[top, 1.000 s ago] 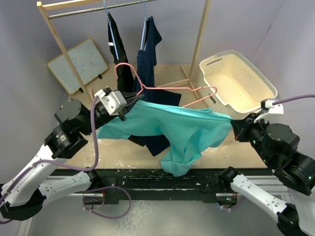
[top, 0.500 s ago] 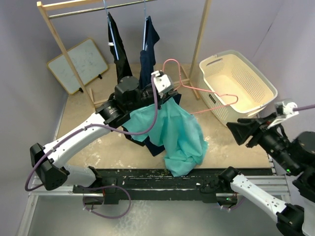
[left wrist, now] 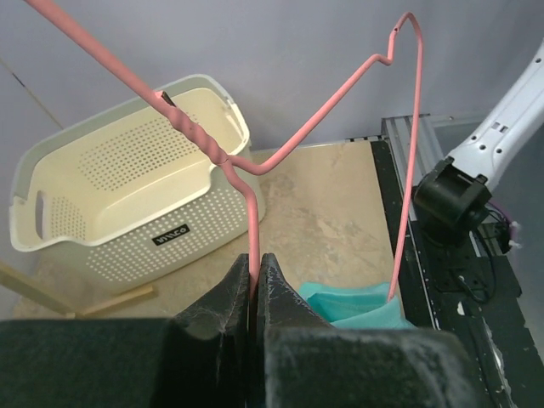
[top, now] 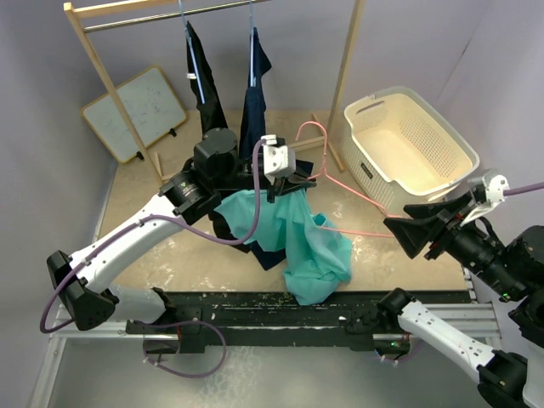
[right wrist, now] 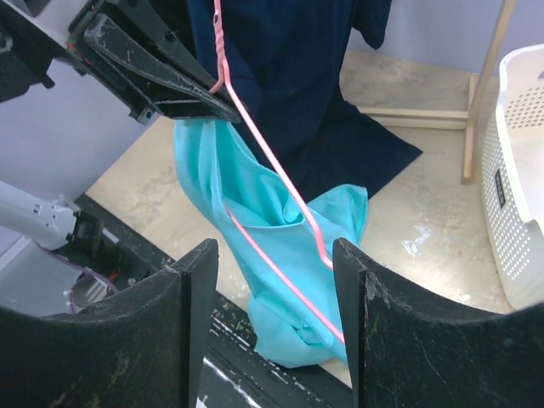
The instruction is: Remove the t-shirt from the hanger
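Teal t-shirt [top: 310, 246] droops to the table at centre, with one arm of the pink wire hanger [left wrist: 200, 134] threaded through it. The hanger runs lengthwise from the left gripper [left wrist: 254, 270], pinched on its neck, toward the right gripper [top: 406, 229], spread empty to the shirt's right.

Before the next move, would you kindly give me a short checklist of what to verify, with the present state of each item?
1. Left tool shut on the hanger: ok.
2. Right tool open and holding nothing: ok.
3. T-shirt off the hanger: not ok, it hangs from the wire.
4. Right tool facing the t-shirt: ok.
5. Hanger clear of the basket: ok.
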Motion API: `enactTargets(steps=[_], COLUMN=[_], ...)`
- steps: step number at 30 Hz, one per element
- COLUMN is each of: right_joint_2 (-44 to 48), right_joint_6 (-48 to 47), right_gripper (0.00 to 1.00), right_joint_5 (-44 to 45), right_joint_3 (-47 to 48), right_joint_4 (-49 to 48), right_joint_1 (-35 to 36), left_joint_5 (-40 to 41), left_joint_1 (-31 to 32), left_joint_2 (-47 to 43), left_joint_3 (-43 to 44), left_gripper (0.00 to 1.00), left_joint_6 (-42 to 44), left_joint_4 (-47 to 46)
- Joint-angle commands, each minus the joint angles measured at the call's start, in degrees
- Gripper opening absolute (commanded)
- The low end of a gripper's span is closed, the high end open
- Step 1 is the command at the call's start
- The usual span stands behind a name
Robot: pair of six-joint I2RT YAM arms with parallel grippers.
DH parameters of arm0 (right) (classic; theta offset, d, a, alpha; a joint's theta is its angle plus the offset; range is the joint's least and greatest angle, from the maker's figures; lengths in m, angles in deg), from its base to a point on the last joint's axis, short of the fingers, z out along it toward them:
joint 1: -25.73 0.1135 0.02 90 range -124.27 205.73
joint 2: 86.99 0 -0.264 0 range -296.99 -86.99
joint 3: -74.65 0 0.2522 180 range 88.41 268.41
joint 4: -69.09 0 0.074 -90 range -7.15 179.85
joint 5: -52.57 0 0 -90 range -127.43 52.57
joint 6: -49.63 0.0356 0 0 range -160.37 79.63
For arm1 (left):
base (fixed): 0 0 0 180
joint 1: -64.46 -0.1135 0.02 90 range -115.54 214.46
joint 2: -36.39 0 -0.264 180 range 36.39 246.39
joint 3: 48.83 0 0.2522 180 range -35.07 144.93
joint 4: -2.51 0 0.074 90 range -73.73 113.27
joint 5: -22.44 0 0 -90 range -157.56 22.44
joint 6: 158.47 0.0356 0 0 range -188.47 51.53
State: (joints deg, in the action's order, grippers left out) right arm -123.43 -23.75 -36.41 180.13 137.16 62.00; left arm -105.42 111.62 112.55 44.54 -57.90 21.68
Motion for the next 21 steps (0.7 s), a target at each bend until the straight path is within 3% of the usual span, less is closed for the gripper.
enactTargets(steps=[1,5,11,16,21], right_joint_2=[0.2,-1.0,-1.4,-1.4,-1.5], right_joint_6=[-1.3,-1.4,-1.4,-1.1,-0.9], right_gripper=[0.59,0.57,0.45,0.26,0.23], right_joint_5=[-3.3,-5.6,-7.8,-8.3,-8.5], right_joint_3=[-1.8,-4.3,-6.1,-6.3,-7.4], right_joint_4=[-3.1,-3.0,-3.4,-3.7,-3.6], right_joint_1=[0.1,0.1,0.1,0.1,0.1], left_joint_5=[-4.9,-5.3,-4.5,-4.7,-5.8], left_joint_1=[-0.2,-0.2,-0.2,-0.2,-0.2], left_joint_2=[-3.6,-5.3,-5.1,-4.6,-3.2], left_joint_3=[0.1,-1.8,-1.4,-1.9,-1.9], left_gripper=[0.00,0.00,0.00,0.00,0.00], left_joint_6=[0.8,-0.4,-1.0,-1.8,-4.3], left_joint_4=[-0.8,-3.2,-4.5,-6.1,-10.0])
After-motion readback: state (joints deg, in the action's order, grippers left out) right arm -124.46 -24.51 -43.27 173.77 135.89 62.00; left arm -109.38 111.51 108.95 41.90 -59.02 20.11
